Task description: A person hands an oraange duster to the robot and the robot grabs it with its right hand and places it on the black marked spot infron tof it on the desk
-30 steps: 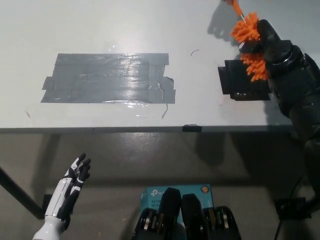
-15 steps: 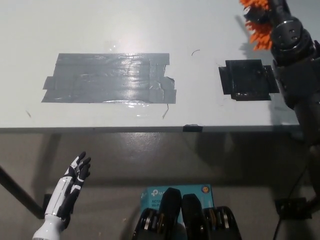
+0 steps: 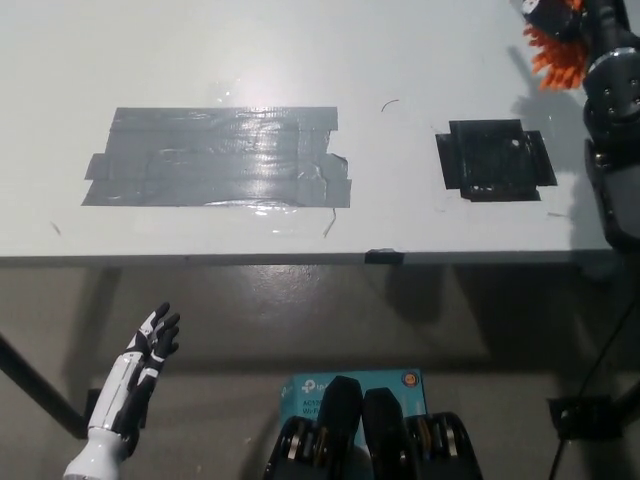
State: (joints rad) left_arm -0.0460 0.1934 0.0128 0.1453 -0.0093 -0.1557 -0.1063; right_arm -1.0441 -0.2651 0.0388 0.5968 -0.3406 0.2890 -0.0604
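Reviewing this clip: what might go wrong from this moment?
1. The orange bristly duster sits at the picture's top right edge, mostly out of view in the black right robot hand; its grip cannot be checked, so it might slip.
2. The black square tape mark lies near the white desk's front edge; a careless placement could overshoot it.
The white left robot hand rests open below the desk.

Desk top (image 3: pixel 200 60) pale grey-white, plain. Big tape patch (image 3: pixel 215 157) dark grey, glossy, streaky white glare. Square marked spot (image 3: pixel 494 160) solid black. Duster (image 3: pixel 556 62) bright orange, fringe-like strands. Right arm (image 3: pixel 612 130) black. Left hand (image 3: pixel 140 375) white with black between fingers. Floor under desk dull brown-grey; box (image 3: pixel 352 382) teal.
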